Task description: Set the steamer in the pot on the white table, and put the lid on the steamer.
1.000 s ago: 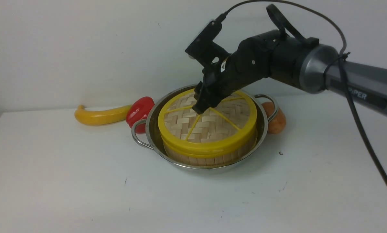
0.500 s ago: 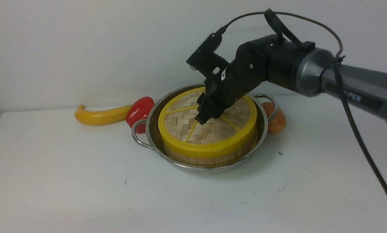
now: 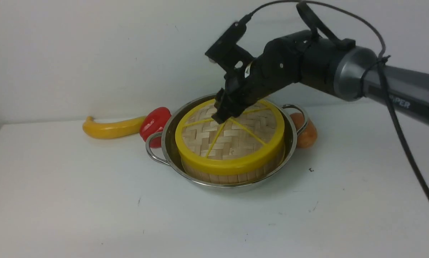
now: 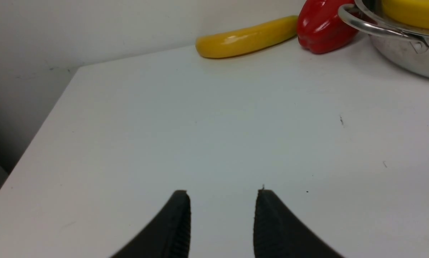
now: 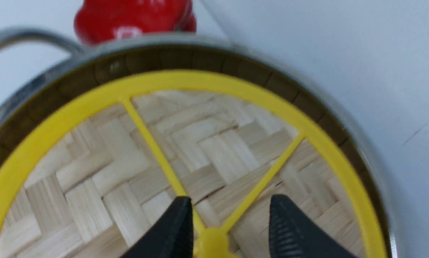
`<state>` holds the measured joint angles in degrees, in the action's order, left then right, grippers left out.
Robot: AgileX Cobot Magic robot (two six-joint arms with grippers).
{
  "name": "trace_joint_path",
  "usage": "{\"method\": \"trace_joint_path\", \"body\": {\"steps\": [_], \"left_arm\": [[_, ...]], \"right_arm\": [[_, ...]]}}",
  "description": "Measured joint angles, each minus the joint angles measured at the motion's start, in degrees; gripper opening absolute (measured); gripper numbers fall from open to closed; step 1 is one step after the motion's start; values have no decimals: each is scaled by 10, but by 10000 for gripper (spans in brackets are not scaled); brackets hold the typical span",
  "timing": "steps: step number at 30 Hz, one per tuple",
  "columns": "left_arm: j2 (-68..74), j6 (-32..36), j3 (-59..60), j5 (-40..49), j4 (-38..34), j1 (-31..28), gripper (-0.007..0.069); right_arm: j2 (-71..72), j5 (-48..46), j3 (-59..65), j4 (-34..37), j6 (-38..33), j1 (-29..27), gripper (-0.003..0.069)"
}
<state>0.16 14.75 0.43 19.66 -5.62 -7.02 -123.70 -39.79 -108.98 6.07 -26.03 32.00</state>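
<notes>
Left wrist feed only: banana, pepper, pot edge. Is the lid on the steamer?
Observer: Yes. The lid sits flat on the steamer, which stands inside the pot.
Operator: Right pincer?
Observer: The right pincer is open just above the lid, with the centre knob between its jaws and a gap on one side.
Operator: Anything past the pot?
Observer: An orange-brown item lies against the pot's right handle; I cannot tell what it is.

Steamer (image 3: 232,174) contents under lid (image 3: 232,138); orange object (image 3: 306,133) half behind pot (image 3: 157,152).
</notes>
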Motion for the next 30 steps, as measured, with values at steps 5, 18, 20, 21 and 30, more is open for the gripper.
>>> {"method": "trace_joint_path", "body": {"steps": [5, 18, 20, 21, 30], "left_arm": [[0, 0, 0, 0, 0, 0, 242], [0, 0, 0, 0, 0, 0, 242], [0, 0, 0, 0, 0, 0, 242], [0, 0, 0, 0, 0, 0, 242], [0, 0, 0, 0, 0, 0, 242]], "right_arm": [[49, 4, 0, -5, 26, -3, 299], [199, -15, 0, -110, 136, -19, -6], [217, -8, 0, -107, 166, -19, -6], [223, -2, 0, -102, 177, -19, -6], [254, 69, 0, -50, 208, -19, 2]]}}
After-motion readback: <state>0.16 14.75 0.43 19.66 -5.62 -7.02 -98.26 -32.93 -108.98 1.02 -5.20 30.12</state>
